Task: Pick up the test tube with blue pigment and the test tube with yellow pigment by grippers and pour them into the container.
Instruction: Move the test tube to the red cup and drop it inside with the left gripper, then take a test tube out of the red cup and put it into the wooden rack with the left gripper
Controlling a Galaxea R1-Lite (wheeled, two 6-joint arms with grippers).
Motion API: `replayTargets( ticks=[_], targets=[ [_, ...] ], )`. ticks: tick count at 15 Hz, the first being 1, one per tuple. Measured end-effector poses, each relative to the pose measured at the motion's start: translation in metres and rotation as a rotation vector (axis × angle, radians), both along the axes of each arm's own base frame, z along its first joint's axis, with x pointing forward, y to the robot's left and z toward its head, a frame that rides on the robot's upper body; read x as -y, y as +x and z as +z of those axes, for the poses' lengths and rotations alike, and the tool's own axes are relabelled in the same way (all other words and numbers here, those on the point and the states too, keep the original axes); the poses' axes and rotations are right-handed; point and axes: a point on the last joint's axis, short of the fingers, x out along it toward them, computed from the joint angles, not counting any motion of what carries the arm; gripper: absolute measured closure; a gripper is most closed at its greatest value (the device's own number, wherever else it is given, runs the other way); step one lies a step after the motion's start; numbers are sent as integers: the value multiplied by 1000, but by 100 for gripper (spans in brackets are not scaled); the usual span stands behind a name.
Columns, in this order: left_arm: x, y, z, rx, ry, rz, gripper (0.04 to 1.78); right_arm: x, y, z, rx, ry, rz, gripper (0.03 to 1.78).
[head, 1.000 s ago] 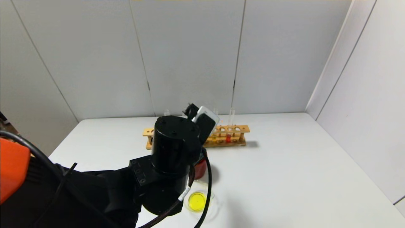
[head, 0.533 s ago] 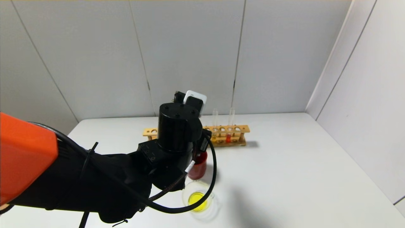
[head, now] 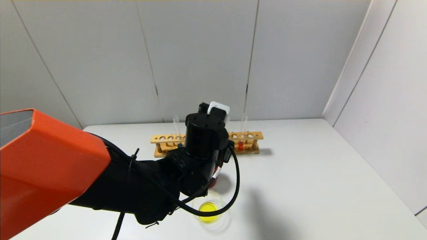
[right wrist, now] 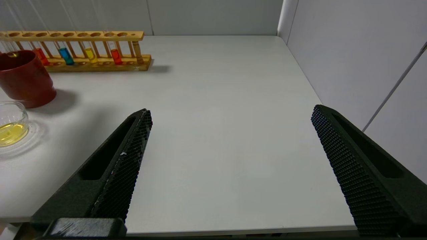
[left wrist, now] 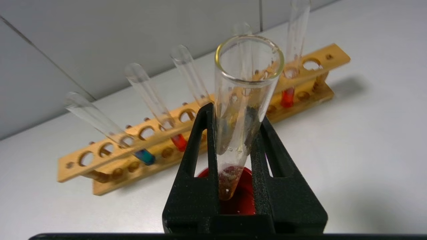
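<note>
My left gripper (left wrist: 235, 115) is shut on a clear test tube (left wrist: 246, 80), held about upright with its mouth up. A small yellowish remnant sits in its round bottom, above the dark-red cup (left wrist: 245, 205). In the head view my left wrist (head: 203, 133) hides the fingers, in front of the wooden rack (head: 248, 136). The container (head: 208, 208) is a low glass cup with yellow liquid, in front of the red cup. A blue-pigment tube (right wrist: 66, 55) and a yellow-pigment tube (right wrist: 89, 55) stand in the rack. My right gripper (right wrist: 232, 111) is open and empty over the table's near right part.
The rack (right wrist: 96, 66) also holds red-orange tubes (right wrist: 116, 56). The red cup (right wrist: 25, 78) stands between the rack and the container (right wrist: 11, 125). White walls close the back and the right. The table's right half is bare.
My left arm has moved away from above the container, back and right toward the rack, with the tube still held. The container shows more fully. The right gripper view has no earlier frame.
</note>
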Motion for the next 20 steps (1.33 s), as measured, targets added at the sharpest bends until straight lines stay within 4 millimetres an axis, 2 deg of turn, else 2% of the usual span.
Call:
replayTargets(
  ticks=[8, 11, 13, 17, 20],
  targets=[
    [9, 7, -38, -68, 55, 0, 150, 0, 0, 0, 0, 0, 0, 7],
    [9, 8, -43, -80, 58, 3, 139, 0, 0, 0, 0, 0, 0, 7],
    [8, 7, -46, -89, 62, 4, 118, 0, 0, 0, 0, -1, 0, 7],
    [7, 5, -49, -96, 75, 7, 51, 0, 0, 0, 0, 0, 0, 7],
    [4, 3, -36, -72, 65, 12, 18, 0, 0, 0, 0, 0, 0, 7]
  ],
)
